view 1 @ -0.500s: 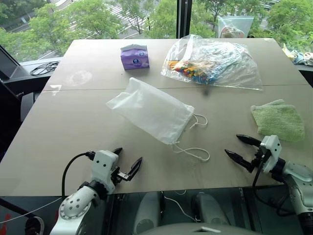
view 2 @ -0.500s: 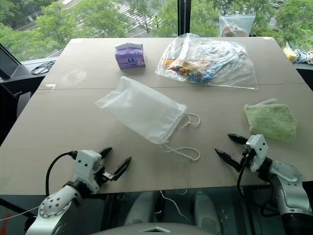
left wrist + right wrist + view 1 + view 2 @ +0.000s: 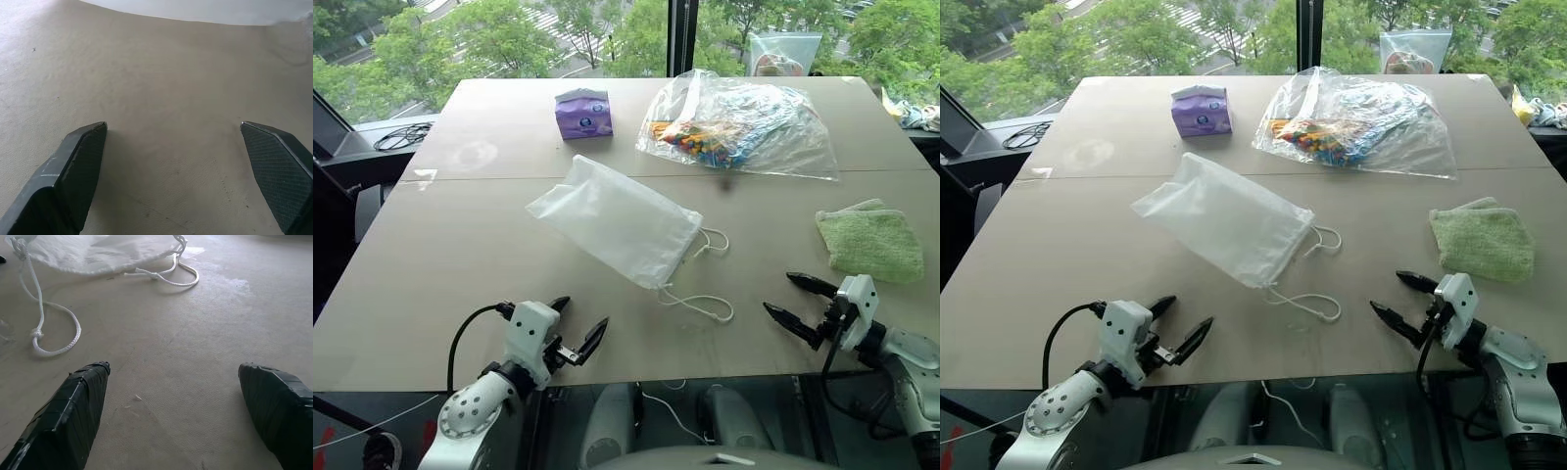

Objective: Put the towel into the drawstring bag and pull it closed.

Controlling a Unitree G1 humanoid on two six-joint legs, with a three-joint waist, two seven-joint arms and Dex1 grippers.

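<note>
Lying flat near the table's right edge, the towel (image 3: 870, 241) is sitting untouched, well apart from the drawstring bag (image 3: 615, 219), which is stretching diagonally across the middle with its mouth and white cord loops (image 3: 700, 299) trailing toward the near edge. The right gripper (image 3: 800, 300) is hovering low over the near right part of the table (image 3: 460, 245), pointing inward toward the cords, jaws spread wide and gripping nothing; the towel is lying just beyond it. The left gripper (image 3: 578, 323) is hanging at the near left edge, angling inward, fingers equally wide and empty. Bare tabletop is lying between both grippers and the bag. Farther back, a purple tissue pack (image 3: 583, 113) and a clear plastic bag (image 3: 739, 122) are sitting near the far edge.
</note>
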